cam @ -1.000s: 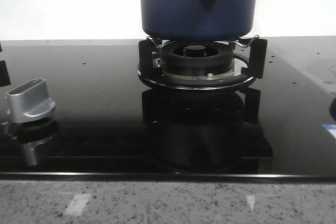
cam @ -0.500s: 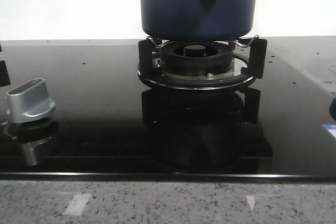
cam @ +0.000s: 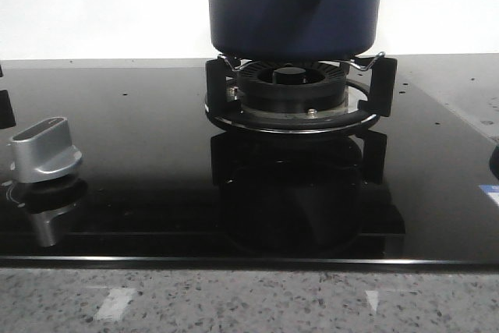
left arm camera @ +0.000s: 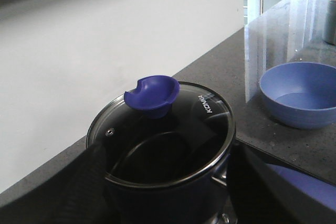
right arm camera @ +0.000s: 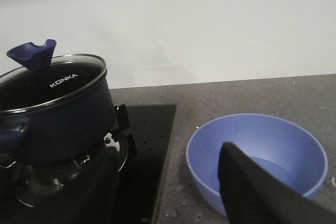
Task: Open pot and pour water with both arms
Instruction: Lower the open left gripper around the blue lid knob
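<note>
Both arms' jaws apart, empty; white "KONKA" on glass lid of pot

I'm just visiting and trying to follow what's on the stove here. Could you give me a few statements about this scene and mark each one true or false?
1. The pot sits on the burner stand of the black stove top. True.
2. The pot's lid has already been taken off. False: the glass lid with its blue knob is on the pot.
3. A blue bowl stands on the grey counter beside the stove. True.
4. The bowl is upside down. False: it stands upright, opening upward.
5. A red kettle sits next to the silver stove knob. False: no kettle is in view.
6. The lid carries the word KONKA. True.
</note>
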`<action>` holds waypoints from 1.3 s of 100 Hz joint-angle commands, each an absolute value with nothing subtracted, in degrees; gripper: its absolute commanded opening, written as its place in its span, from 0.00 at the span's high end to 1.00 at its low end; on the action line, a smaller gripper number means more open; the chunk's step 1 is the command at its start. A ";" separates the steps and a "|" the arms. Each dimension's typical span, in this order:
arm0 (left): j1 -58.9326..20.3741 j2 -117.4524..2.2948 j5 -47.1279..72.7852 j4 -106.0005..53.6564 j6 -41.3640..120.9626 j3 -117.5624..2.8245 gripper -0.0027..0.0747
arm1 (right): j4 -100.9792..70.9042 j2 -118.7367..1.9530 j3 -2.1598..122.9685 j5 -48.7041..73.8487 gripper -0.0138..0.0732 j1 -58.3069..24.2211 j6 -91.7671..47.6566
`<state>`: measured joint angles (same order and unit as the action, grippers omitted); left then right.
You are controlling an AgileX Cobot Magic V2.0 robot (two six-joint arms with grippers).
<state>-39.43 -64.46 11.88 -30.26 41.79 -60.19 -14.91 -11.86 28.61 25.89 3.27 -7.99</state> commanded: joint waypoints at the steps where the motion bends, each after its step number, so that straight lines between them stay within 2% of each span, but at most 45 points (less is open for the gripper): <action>1: -39.93 -65.25 7.88 -31.42 41.96 -64.38 0.42 | -14.77 -13.17 30.59 21.62 0.40 3.20 -8.47; 29: -42.94 -70.51 8.18 -33.53 41.96 -69.93 0.42 | -14.77 -13.17 30.59 21.62 0.40 3.20 -8.37; 69: -41.17 -73.28 7.13 -47.32 41.96 -71.73 0.42 | -14.77 -13.17 30.59 21.85 0.40 3.20 -8.37; 130: -40.49 -73.28 6.94 -40.80 46.24 -71.73 0.42 | -14.77 -13.17 30.59 21.85 0.40 3.20 -8.37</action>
